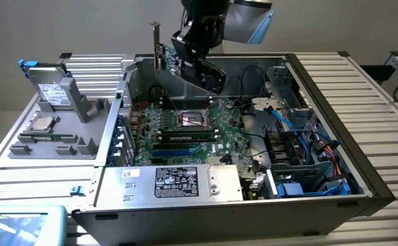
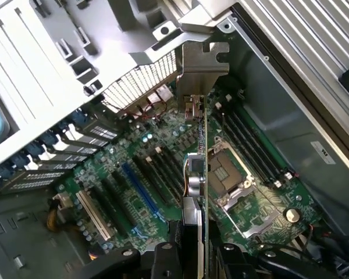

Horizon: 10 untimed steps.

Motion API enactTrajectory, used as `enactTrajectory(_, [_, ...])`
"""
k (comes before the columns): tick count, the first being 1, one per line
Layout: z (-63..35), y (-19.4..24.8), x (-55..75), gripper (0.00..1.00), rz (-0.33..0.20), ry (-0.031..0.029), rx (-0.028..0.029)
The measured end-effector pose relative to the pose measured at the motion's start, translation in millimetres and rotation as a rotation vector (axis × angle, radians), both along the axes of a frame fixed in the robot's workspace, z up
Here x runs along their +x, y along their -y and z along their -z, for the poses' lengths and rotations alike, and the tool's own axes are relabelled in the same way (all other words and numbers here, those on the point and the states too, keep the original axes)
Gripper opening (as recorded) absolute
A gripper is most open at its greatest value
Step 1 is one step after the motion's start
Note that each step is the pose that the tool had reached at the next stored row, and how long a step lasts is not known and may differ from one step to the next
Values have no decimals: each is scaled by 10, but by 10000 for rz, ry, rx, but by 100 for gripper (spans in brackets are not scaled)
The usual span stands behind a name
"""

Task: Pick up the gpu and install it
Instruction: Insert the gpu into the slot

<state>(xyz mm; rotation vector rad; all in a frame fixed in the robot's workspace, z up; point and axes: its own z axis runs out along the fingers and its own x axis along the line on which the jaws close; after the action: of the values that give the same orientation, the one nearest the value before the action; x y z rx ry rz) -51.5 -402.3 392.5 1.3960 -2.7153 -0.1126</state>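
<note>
Since the tool [image 1: 193,48] has its jaws pinched on the gpu [image 1: 172,60], we're looking at a card that's up in the air above the open case [image 1: 363,169], not seated in anything yet. In the exterior view the grip seems to be along the card's edge, back from the silver bracket [image 1: 156,36]. The bracket end sticks up highest toward the exterior view's left, and the black cooler side angles down toward the exterior view's right. So the long axis runs out from the tool toward that bracket, and the card is clearly tilted rather than level with the motherboard [image 1: 185,130].

In the wrist view we see the card edge-on, running straight away from the tool to the bracket, which points at the back wall of the case by the vent grille [image 2: 141,87]. Underneath, the card's edge sits between the CPU socket [image 2: 227,171] on one side and the row of expansion slots, including the blue slot [image 2: 138,187], on the other.

Our read is that this is the relation that matters. The slots lie below the card, off to the side away from the socket, and they look skewed against its edge, though the camera angle may exaggerate that.

Further out there's the power supply [image 1: 175,182] along the case's near edge. At the exterior view's left, a grey holder [image 1: 62,128] with a drive box [image 1: 51,87] stands on the bench [image 1: 21,177].
</note>
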Motion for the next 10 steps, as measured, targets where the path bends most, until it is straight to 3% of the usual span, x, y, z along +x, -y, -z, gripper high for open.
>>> enactTrajectory(10, [22, 0, 0, 28, -1826, 10, 1])
